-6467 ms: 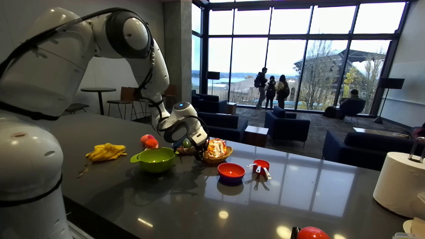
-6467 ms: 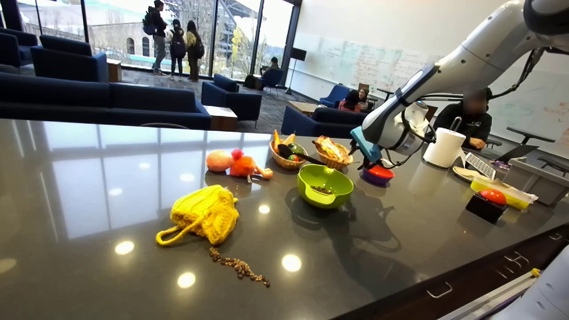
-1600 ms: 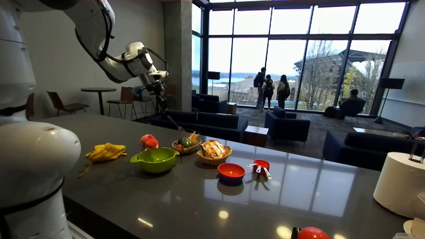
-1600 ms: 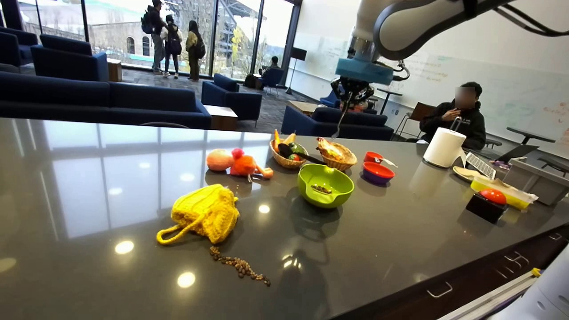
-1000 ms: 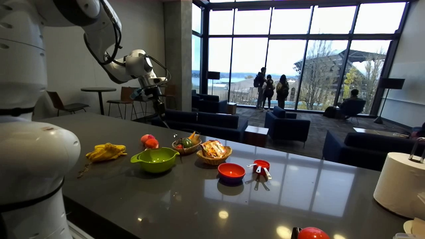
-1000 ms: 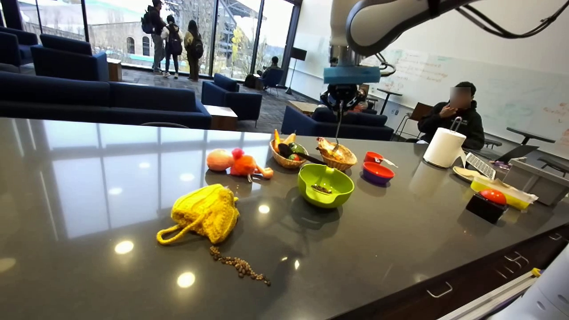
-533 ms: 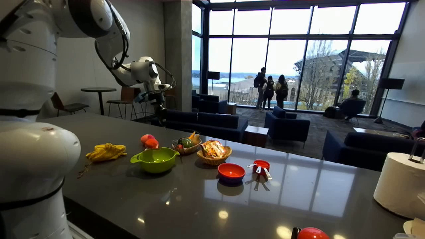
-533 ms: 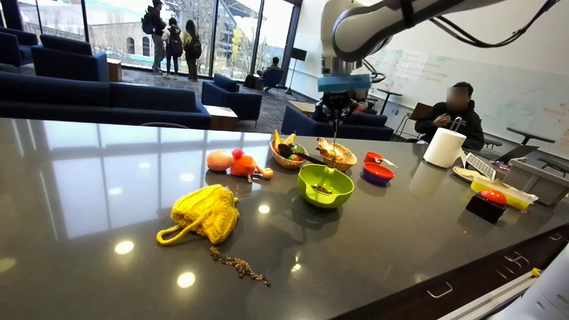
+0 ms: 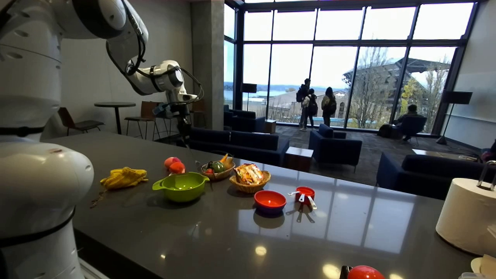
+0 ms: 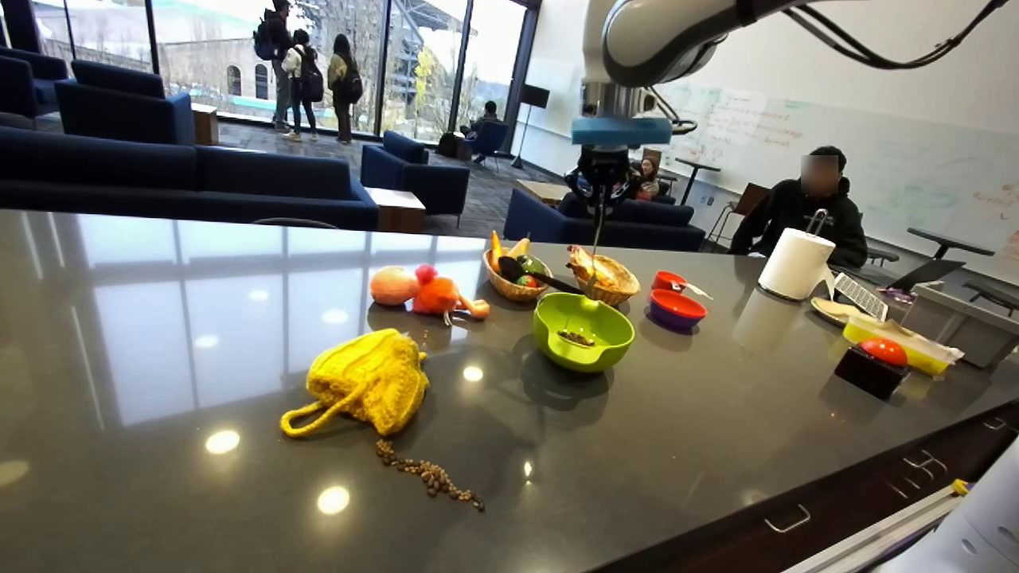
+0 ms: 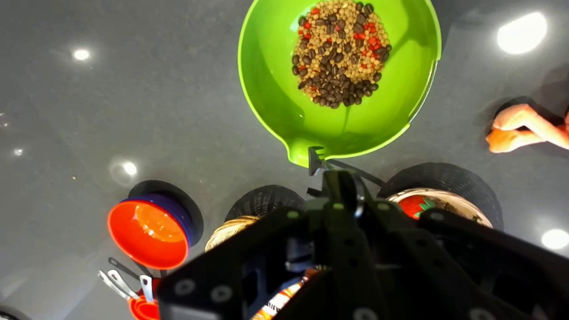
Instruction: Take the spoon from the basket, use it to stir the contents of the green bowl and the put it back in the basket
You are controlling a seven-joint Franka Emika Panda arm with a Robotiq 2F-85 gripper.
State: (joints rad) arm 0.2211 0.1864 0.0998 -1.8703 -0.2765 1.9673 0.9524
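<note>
Above and beyond the green bowl (image 10: 563, 354), in an exterior view, your gripper (image 10: 599, 208) points down, its jaws drawn together on a slim metal utensil (image 10: 597, 239). Just past the bowl you have the produce basket (image 10: 517, 294), a black spoon (image 10: 560, 283) reaching from it toward the bowl, and the packet basket (image 10: 618, 296). Farther past the bowl, marker writing on the whiteboard (image 10: 756, 127) is too faint and small for you to read.

In an exterior view that sets the red bowl (image 9: 270, 199) apart from the green bowl, the utensil slants down beyond the green bowl, near the produce basket.

Your wrist view looks into the green bowl: glossy lime, spouted, holding dark coffee beans (image 11: 335, 91), tan grains (image 11: 331, 10) and red bits (image 11: 373, 41). The utensil's end, seemingly tined, appears over the spout; you cannot tell whether they touch. Lettering on the packet (image 11: 282, 301), beyond the bowl's spout, is partly hidden and unreadable.
</note>
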